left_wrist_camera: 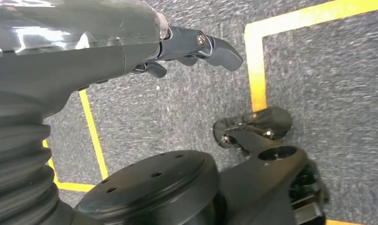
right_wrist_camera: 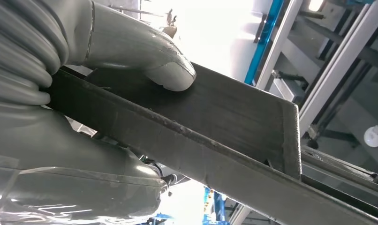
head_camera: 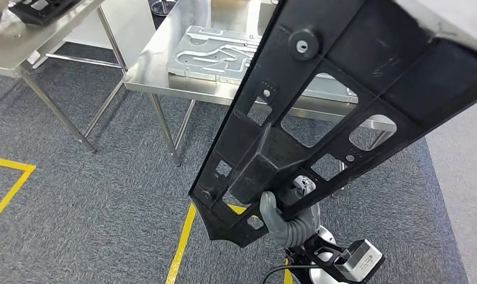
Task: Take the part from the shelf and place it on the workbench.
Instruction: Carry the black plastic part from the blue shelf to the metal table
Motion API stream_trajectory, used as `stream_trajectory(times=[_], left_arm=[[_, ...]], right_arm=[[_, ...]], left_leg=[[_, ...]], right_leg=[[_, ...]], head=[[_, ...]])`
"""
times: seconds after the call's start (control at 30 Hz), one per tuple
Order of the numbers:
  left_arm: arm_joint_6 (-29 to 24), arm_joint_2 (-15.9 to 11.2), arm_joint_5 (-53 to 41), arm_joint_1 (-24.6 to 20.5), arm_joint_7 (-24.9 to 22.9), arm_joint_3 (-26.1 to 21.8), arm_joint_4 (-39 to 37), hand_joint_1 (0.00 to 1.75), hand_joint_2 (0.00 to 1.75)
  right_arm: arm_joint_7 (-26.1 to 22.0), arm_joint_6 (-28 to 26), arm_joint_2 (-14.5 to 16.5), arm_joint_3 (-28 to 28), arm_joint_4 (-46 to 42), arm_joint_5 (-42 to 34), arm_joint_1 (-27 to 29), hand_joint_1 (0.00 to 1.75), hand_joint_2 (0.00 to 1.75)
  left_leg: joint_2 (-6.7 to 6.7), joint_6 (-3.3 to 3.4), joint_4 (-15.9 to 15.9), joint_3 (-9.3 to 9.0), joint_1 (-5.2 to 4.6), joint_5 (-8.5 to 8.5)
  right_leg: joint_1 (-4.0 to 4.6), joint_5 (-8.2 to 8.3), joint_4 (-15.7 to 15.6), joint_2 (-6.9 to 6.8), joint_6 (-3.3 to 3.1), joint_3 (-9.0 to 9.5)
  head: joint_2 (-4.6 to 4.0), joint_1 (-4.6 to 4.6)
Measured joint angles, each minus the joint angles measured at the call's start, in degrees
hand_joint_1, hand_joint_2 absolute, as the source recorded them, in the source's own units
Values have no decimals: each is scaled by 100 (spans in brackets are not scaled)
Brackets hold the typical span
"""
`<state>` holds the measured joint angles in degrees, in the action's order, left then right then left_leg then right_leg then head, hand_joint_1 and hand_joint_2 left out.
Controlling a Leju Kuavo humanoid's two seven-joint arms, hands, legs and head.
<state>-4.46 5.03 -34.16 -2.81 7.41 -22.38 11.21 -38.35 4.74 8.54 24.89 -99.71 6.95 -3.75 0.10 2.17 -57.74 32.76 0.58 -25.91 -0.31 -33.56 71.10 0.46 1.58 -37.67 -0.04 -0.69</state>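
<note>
Right hand [head_camera: 283,216] grips the lower end of the black part [head_camera: 337,100], a long flat ribbed frame with cutouts, thumb [right_wrist_camera: 166,70] pressed on its face. Part is held up in the air, tilted, rising toward upper right, above grey carpet [head_camera: 94,195] with yellow floor lines [head_camera: 180,248]. Steel table [head_camera: 159,71] ahead carries a silver metal panel [head_camera: 215,53]. Left hand [left_wrist_camera: 196,49] hangs over the carpet, fingers loosely apart, holding nothing.
</note>
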Motion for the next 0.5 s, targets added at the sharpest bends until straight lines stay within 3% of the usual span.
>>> stream_trajectory(times=[0.03, 0.07, 0.1, 0.17, 0.23, 0.37, 0.43, 0.5], left_arm=[[-1, 1, -1, -2, 0, -1, 0, 0, 175], [-1, 1, -1, 1, 0, -2, 0, 0, 175], [-2, 4, -2, 4, -1, -3, 0, 0, 175], [-2, 15, -5, 10, -2, -5, 0, 0, 175], [-2, 25, -10, -5, -4, -7, 0, 0, 175], [-1, 31, -25, -23, -16, -9, 0, 0, 175], [0, 31, -43, -29, -20, -10, 0, 0, 175], [0, 31, -54, -31, -15, -16, 0, 0, 175]], right_arm=[[5, 1, -7, 10, -3, 3, -4, 175, 175], [8, 2, -16, 20, -6, 5, -8, 175, 175], [11, 4, -27, 31, -14, 11, -18, 175, 175], [16, 2, -45, 57, -44, 23, -51, 175, 175], [28, -15, -60, 81, -77, 34, -87, 175, 175], [86, -68, -85, 119, -121, 38, -103, 175, 175], [96, -78, -91, 150, -144, 29, -117, 175, 175], [103, -87, -99, 185, -155, 20, -122, 175, 175]], left_leg=[[-1, -5, -2, -17, 2, -23], [-4, -15, -4, -45, 6, -50], [-6, -30, -5, -86, 11, -82], [-7, -76, 1, -172, 20, -152], [-5, -146, 23, -218, 22, -204], [8, -307, -107, -275, 24, -247], [7, -320, -593, -26, 38, -385], [3, -324, -1339, 459, 39, -640]], right_leg=[[-25, -60, 211, -7, 19, -166], [-49, 6, 230, -14, 37, -243], [-69, 198, 24, -22, 48, -202], [-90, 680, -721, -46, 55, 72], [-53, 796, -1208, -70, -11, 248], [-34, 752, -1344, -57, -223, 387], [-35, 700, -1362, -55, -294, 525], [-6, 612, -1363, -54, -337, 615]], head=[[0, 1], [0, 0], [0, -1], [0, 1], [0, 1], [-1, 5], [0, 23], [0, 43]])
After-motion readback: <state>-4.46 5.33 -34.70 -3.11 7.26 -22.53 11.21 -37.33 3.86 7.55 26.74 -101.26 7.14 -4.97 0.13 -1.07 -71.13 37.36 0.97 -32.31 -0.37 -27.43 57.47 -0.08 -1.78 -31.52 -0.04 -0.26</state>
